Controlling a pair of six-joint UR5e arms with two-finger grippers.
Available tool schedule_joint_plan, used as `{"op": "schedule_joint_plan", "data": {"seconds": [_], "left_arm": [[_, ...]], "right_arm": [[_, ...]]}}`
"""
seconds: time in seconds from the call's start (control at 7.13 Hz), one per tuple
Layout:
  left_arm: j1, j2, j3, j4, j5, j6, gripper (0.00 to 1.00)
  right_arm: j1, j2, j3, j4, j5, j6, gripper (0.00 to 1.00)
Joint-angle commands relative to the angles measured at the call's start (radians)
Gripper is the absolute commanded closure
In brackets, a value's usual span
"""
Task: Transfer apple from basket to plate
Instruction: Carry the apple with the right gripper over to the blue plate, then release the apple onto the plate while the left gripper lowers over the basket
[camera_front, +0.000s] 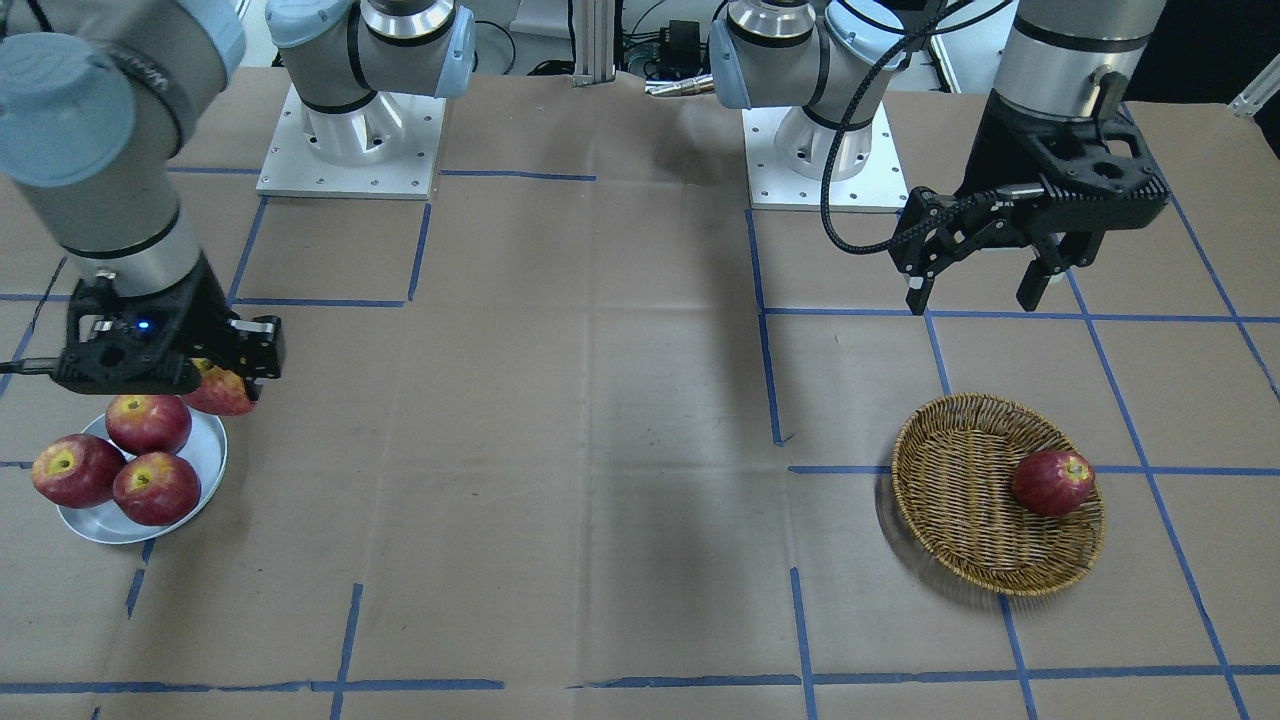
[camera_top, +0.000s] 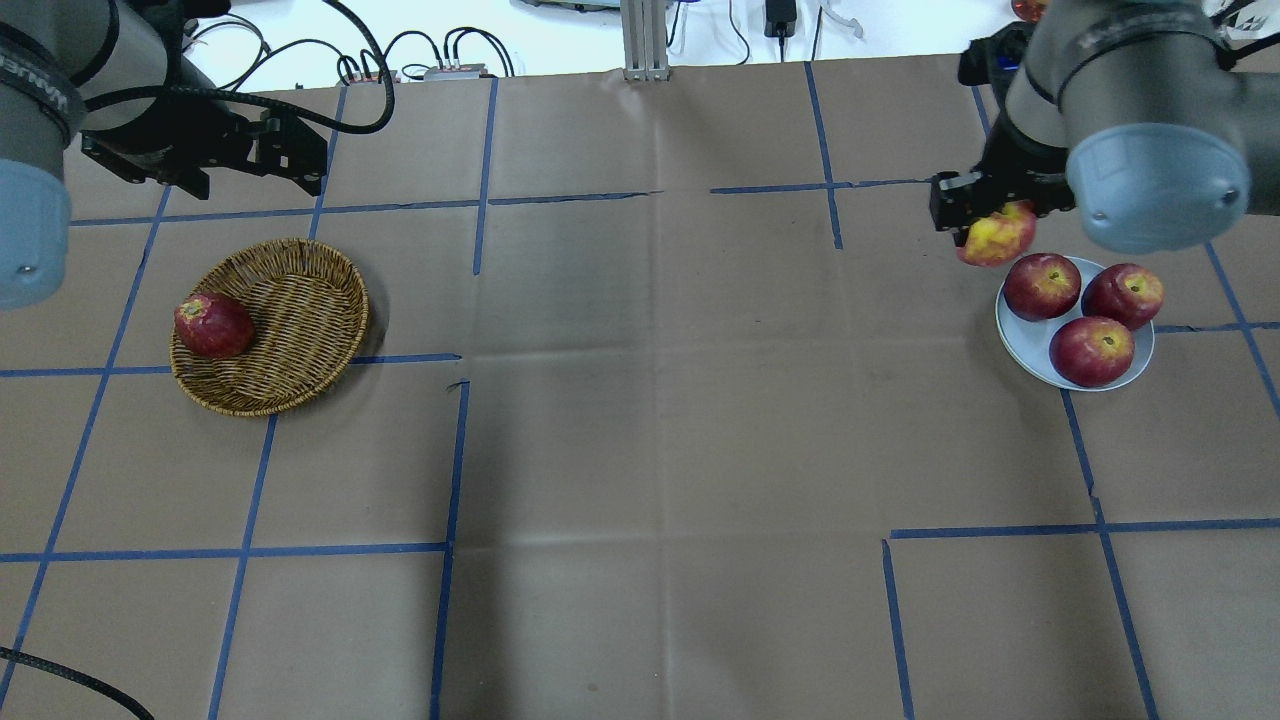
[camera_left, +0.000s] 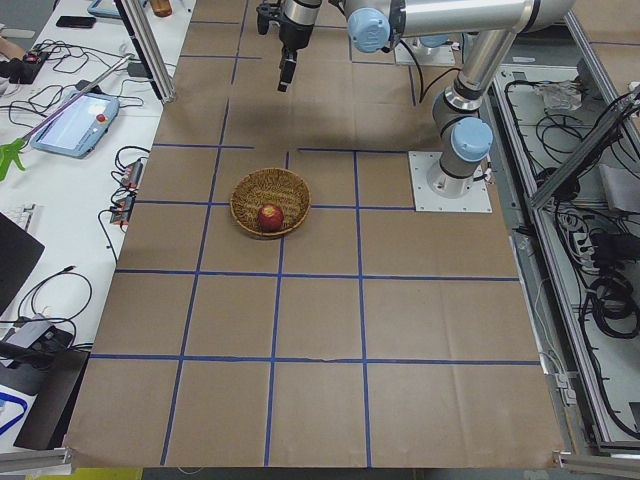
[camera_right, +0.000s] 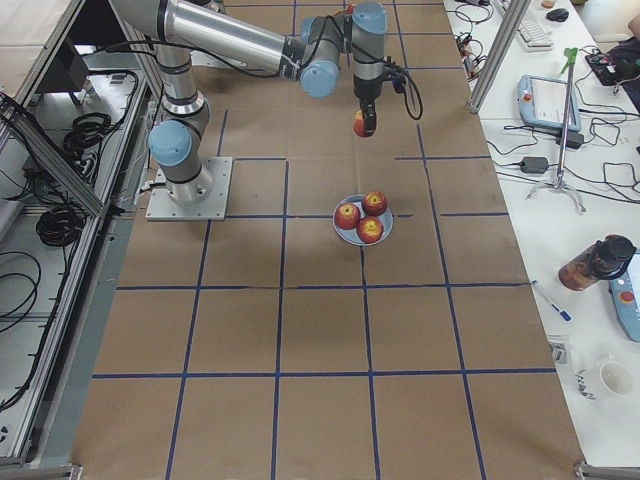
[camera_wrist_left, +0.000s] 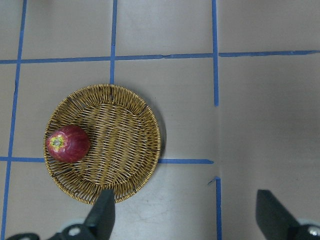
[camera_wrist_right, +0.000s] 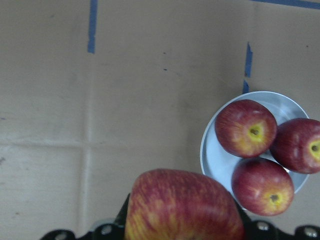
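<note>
Apple (camera_wrist_right: 182, 205) streaky, rounded; basket (camera_wrist_left: 127, 145) woven wicker

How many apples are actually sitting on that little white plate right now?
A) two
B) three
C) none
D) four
B: three red apples lie on the plate, while a fourth apple is held up in the air and does not rest on it.
</note>
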Motion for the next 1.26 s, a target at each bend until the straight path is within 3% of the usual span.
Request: {"op": "schedule_joint_plan", "data": {"seconds": [0.0, 0.28, 0.56, 1.12], "left_arm": [[-0.016, -0.003, 0.0, -0.008, 0.006, -0.005, 0.01], [-0.016, -0.011, -0.031, -0.014, 0.012, 0.009, 0.01], [-0.014, -0.008, -0.042, -0.011, 0.015, 0.011, 0.01], [-0.014, -0.009, -0.04, -0.013, 0.015, 0.003, 0.01]], "right_arm": [[-0.209, 0.001, 0.076, -0.079, 0.071, -0.261, 0.55], [-0.292, 0.034, 0.144, -0.225, 0.098, -0.391, 0.55], [-0.293, 0.101, 0.155, -0.321, 0.105, -0.394, 0.55], [-0.293, 0.152, 0.167, -0.375, 0.109, -0.391, 0.55]]}}
